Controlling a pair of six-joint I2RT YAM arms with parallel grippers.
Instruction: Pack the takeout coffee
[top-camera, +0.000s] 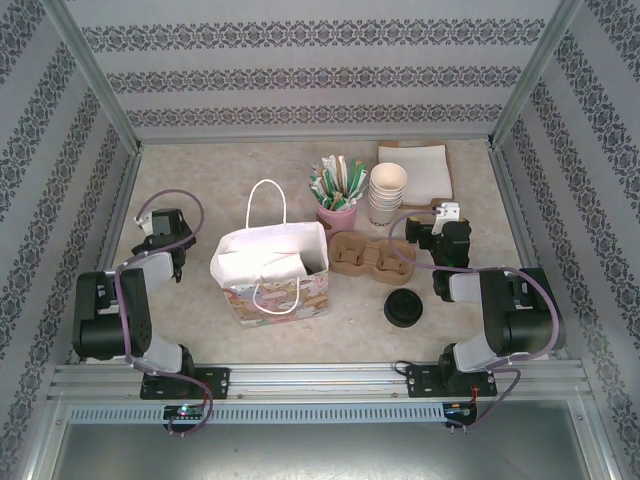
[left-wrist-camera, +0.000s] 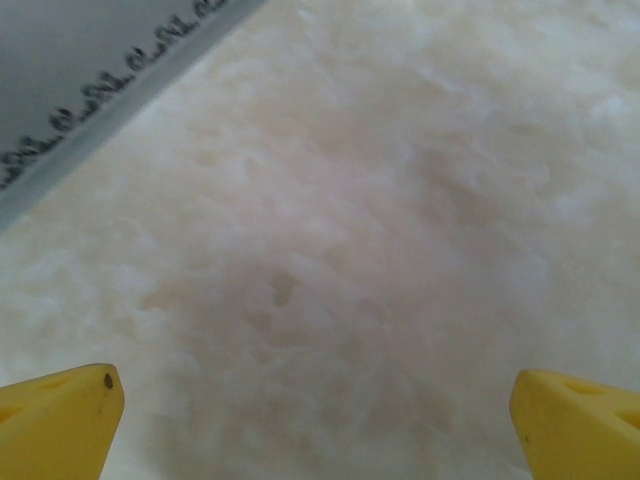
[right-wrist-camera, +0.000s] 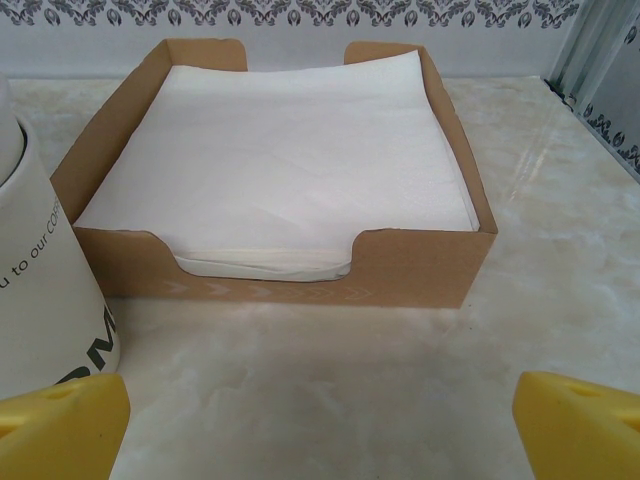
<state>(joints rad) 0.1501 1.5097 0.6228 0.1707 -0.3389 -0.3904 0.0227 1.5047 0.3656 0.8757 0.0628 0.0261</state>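
Top camera: a round black lid (top-camera: 403, 308) lies flat, face up, low and right of centre, just below the brown cup carrier (top-camera: 370, 258). I cannot tell whether a cup stands under it, so I cannot place the takeout coffee or its axis.

Left wrist camera: my left end effector (left-wrist-camera: 320, 425) is spread wide over bare desk (left-wrist-camera: 330, 250).

Right wrist camera: my right end effector (right-wrist-camera: 320, 425) is also apart, facing a napkin box (right-wrist-camera: 280, 265), with a cream cup (right-wrist-camera: 45, 280) at the left edge.

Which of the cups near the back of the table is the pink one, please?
The single pink cup, standing just left of the stack of cream cups; it alone holds green and white sticks.
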